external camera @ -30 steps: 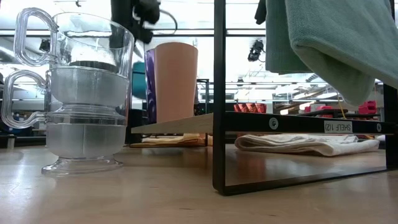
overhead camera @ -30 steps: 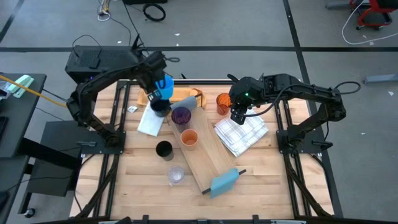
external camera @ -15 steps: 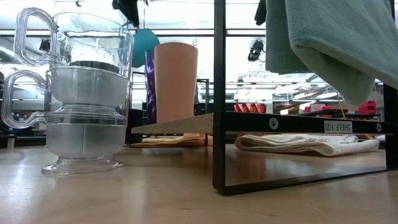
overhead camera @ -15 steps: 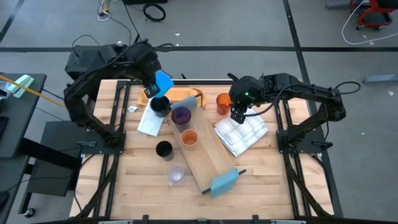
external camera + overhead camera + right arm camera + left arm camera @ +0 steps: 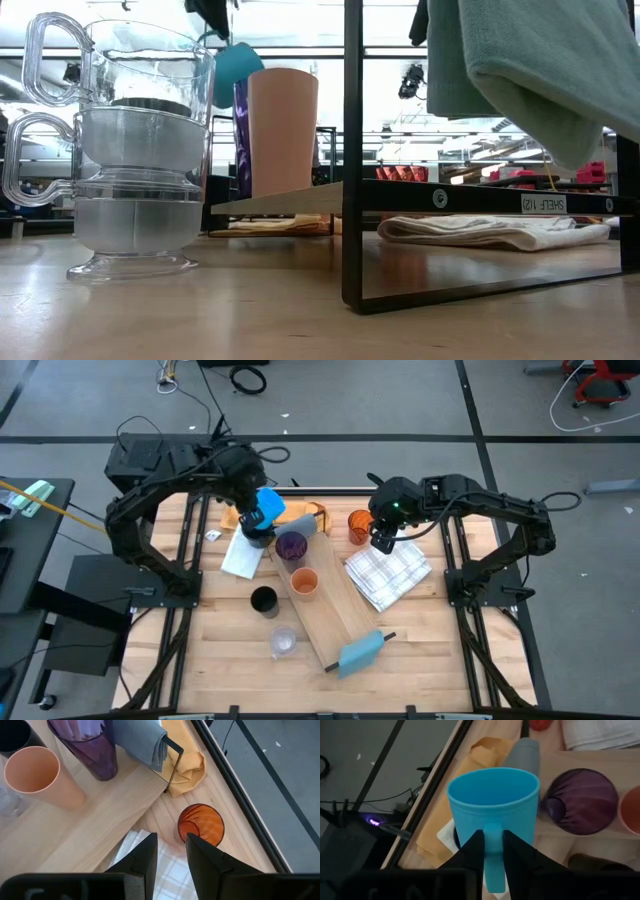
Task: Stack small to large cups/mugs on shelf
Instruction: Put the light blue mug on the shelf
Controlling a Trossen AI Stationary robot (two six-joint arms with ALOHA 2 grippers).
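My left gripper (image 5: 257,517) is shut on a bright blue mug (image 5: 269,502), held in the air over the table's far left. A dark navy mug (image 5: 258,536) stands below it. On the pale plank shelf (image 5: 340,615) stand a purple tumbler (image 5: 291,546) and a peach cup (image 5: 304,581). A black cup (image 5: 263,600) and stacked clear glasses (image 5: 283,642) stand on the table to the left of the shelf. My right gripper (image 5: 380,542) is open and empty above an orange cup (image 5: 201,824) that stands on the table. My left gripper pinches the blue mug's handle (image 5: 492,862) between its two fingers, one finger on each flat side. The mug (image 5: 233,66) is lifted clear of the table and tilted, with its mouth (image 5: 493,787) turned toward the wrist camera.
A white checked cloth (image 5: 388,575) lies to the right of the shelf. A yellow cloth (image 5: 300,512) and a white cloth (image 5: 241,557) lie at the far left. Blue-grey pieces (image 5: 360,652) sit at the shelf's ends. Black frame rails run along both table sides.
My left gripper has lifted the blue mug well up from the table. It swung toward the far edge, then came back toward the shelf's far end, and the mug now hangs tilted above the navy mug.
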